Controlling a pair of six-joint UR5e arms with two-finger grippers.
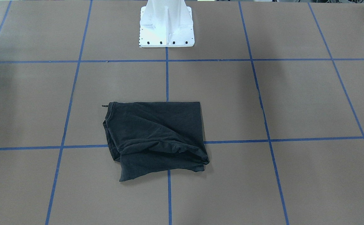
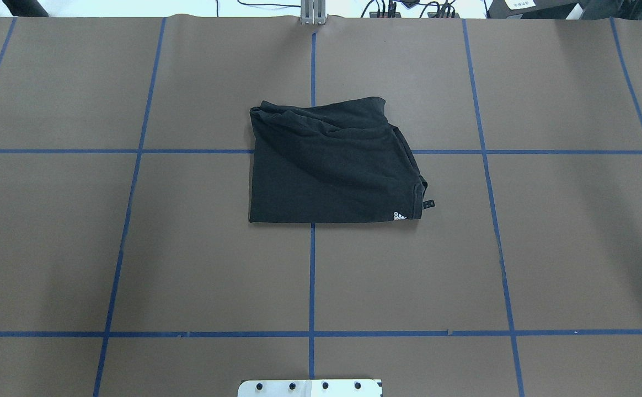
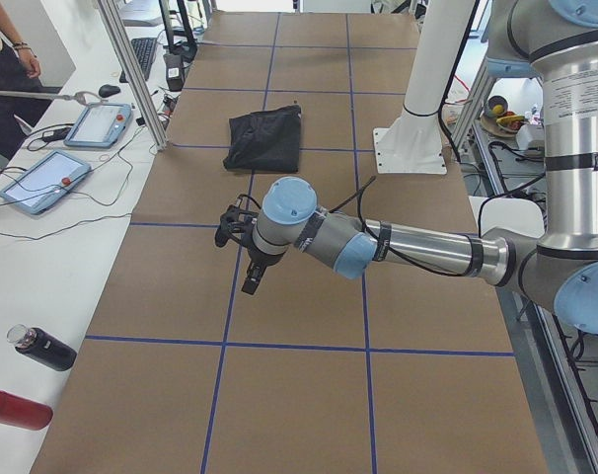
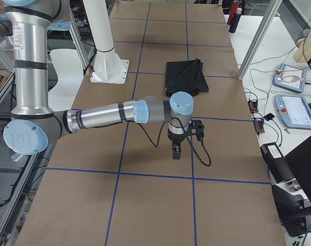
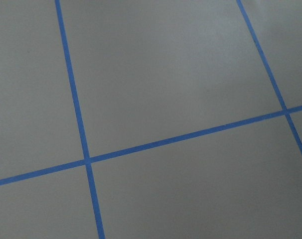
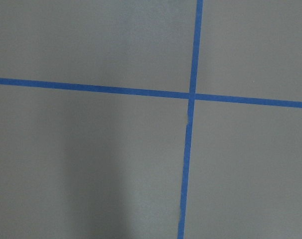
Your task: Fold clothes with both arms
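Observation:
The black T-shirt (image 2: 332, 165) lies folded into a rough rectangle at the table's middle, and also shows in the front-facing view (image 1: 157, 137). Its plain black side is up, with only a small white mark (image 2: 400, 215) at one corner. Neither gripper shows in the overhead or front-facing views. In the left side view my left gripper (image 3: 250, 284) hangs above bare table, well short of the shirt (image 3: 264, 138). In the right side view my right gripper (image 4: 176, 152) points down over bare table, short of the shirt (image 4: 186, 77). I cannot tell whether either is open or shut. Both wrist views show only brown table and blue tape.
The white pedestal base (image 1: 166, 28) stands at the robot's side of the table. Blue tape lines (image 2: 312, 275) grid the brown surface. Two tablets (image 3: 42, 178), bottles (image 3: 42, 348) and cables lie on the side bench, with a person (image 3: 3, 69) beside it.

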